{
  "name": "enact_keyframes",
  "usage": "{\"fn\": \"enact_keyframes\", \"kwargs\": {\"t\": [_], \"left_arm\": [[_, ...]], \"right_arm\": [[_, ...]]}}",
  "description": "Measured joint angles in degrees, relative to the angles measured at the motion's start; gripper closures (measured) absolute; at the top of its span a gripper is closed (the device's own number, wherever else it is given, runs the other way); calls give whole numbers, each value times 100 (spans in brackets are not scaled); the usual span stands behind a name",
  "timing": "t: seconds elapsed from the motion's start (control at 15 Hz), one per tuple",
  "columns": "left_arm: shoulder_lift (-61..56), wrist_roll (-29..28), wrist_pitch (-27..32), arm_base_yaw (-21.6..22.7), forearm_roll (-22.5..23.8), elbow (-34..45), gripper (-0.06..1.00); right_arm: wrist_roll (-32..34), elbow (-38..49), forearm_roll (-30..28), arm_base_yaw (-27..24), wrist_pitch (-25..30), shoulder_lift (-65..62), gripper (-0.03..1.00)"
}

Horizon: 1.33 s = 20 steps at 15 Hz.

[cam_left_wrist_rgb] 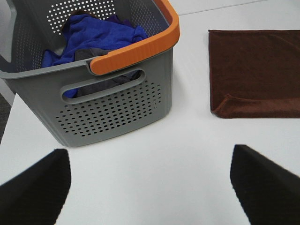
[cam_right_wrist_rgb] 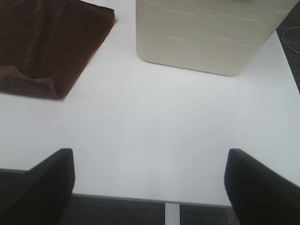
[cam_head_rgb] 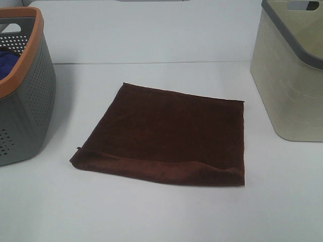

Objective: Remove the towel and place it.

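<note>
Brown towel [cam_head_rgb: 166, 133] flat, table [cam_head_rgb: 151, 212]

Bright even overhead light, soft faint shadows, slight blur.

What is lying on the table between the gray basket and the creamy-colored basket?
The brown towel lies flat between the gray basket and the cream basket, touching neither. The high camera shows it.
</note>
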Motion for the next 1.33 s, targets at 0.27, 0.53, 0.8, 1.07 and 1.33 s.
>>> {"fn": "enact_keyframes", "kwargs": {"t": [0.27,0.53,0.8,1.07,1.33], "left_arm": [[0,-57,0,6,29,0,8],[0,-69,0,52,29,0,8],[0,-74,0,52,29,0,8],[0,-74,0,52,29,0,8],[0,-74,0,52,29,0,8]], "right_arm": [[0,0,0,0,0,0,11],[223,0,17,0,-6,0,11],[264,0,17,0,-6,0,11],[304,0,17,0,-11,0,11],[309,0,17,0,-11,0,11]]}}
